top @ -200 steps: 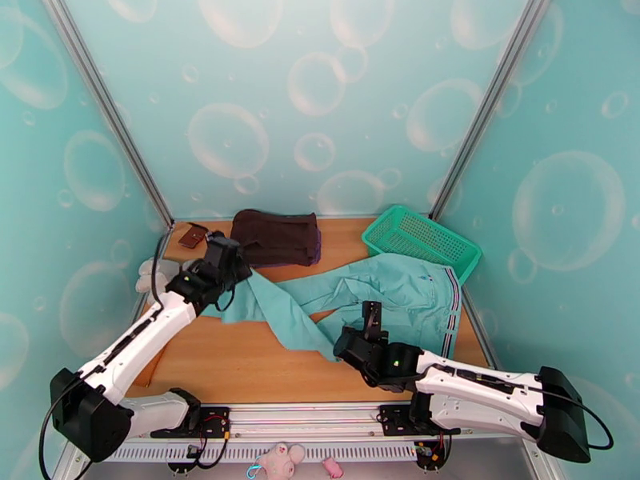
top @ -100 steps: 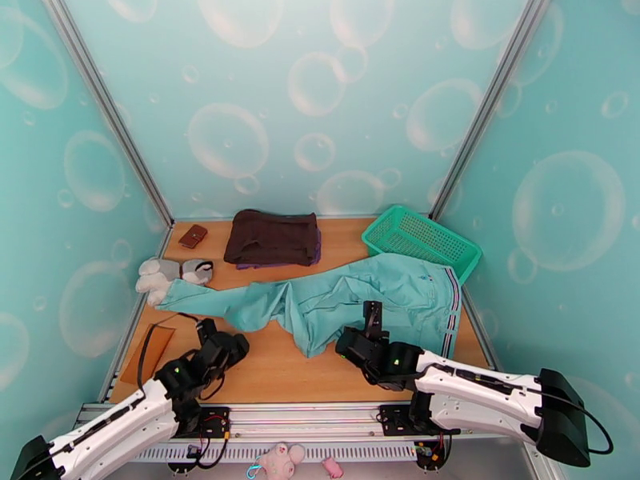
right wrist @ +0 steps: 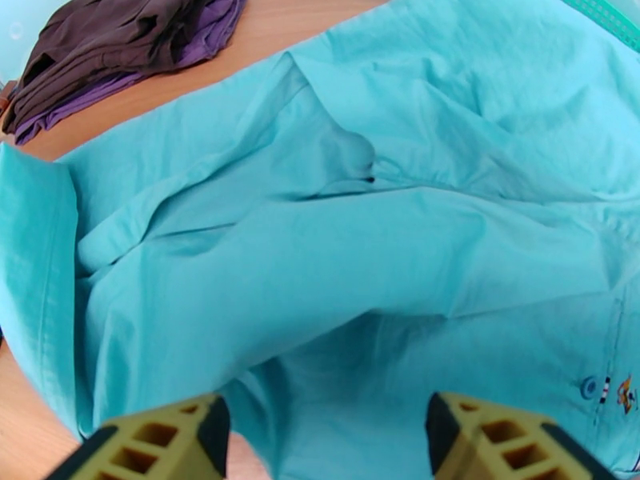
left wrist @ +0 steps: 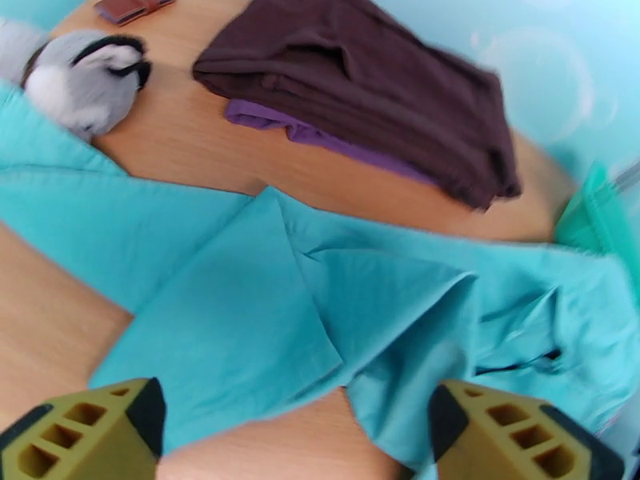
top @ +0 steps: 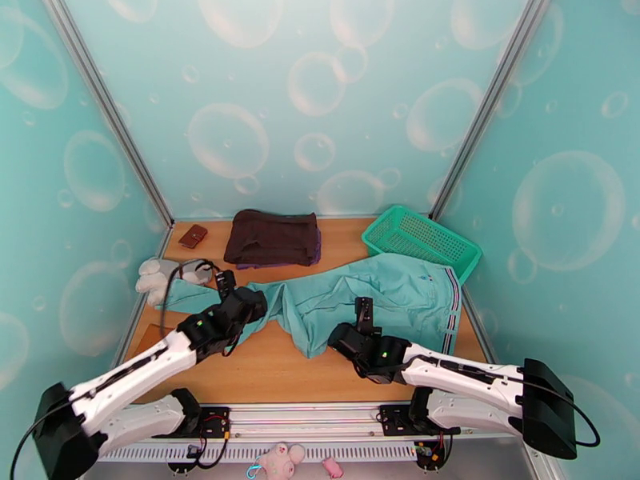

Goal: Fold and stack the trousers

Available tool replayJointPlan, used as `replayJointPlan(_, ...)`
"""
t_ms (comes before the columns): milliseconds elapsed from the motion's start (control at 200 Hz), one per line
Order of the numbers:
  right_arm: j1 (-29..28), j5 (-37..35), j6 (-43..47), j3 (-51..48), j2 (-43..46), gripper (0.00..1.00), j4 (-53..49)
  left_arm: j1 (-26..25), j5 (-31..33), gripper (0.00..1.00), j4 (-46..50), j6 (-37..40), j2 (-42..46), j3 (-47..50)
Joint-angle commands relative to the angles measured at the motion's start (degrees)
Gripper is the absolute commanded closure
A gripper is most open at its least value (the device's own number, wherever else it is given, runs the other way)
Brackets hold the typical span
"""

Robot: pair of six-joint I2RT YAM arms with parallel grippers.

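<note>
1. The trousers (top: pixel 376 294) lay rumpled across the middle of the worktop (top: pixel 256 370), with the legs running left and the striped waistband (top: pixel 450 302) at the right edge.
2. One leg end reached the plush toy (top: pixel 164 274) on the left side, and a fold of teal cloth bulged toward the near edge around the middle.
3. The left arm (top: pixel 144 370) stretched out over the left trouser leg. The left jaws were released: the yellow left fingers (left wrist: pixel 88 430) stood wide apart above the cloth with nothing between them.
4. The right arm (top: pixel 464 378) lay low along the near edge, its wrist at the seat of the trousers. The right jaws were also released, and the right fingers (right wrist: pixel 160 438) were spread over the cloth, grasping nothing.
5. Whether either set of fingertips touched the fabric could not be told.
6. A small pocket mark (right wrist: pixel 620 394) showed on the seat near the right fingers.
7. Behind the trousers sat a dark brown folded garment (top: pixel 272 236) on top of a purple one (left wrist: pixel 320 138), with bare wood between this pile and the teal cloth.
8. A green basket (top: pixel 420 238) stood at the far right corner, just beside the waist end.
9. A small brown wallet (top: pixel 193 235) lay at the far left.
</note>
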State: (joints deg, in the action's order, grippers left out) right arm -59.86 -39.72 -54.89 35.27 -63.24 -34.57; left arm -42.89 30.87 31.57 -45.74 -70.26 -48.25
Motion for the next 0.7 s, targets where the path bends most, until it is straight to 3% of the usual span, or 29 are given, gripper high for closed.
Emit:
replayJointPlan(0,0.4,0.8,1.8,-0.2,0.5,0.32,1.7,3.0,-1.3,0.33,1.6,8.2,-9.0,-5.9)
replayJointPlan(80,0.8,1.1,2.0,-1.1,1.1,0.32,2.1,5.1,-3.6,0.47,0.8,8.9,-13.2,-6.9)
replayJointPlan(140,0.9,1.2,2.0,-1.6,1.5,0.32,2.1,6.5,-7.0,0.51,-2.0,9.9,-14.3,-5.9)
replayJointPlan(325,1.3,1.7,2.5,-2.3,2.2,0.32,2.7,7.0,-15.2,0.49,-7.5,11.8,-15.8,-4.5)
replayJointPlan(695,1.4,2.7,2.7,-2.4,1.3,0.31,3.2,5.5,-16.1,0.55,-8.6,10.1,-19.5,-2.9)
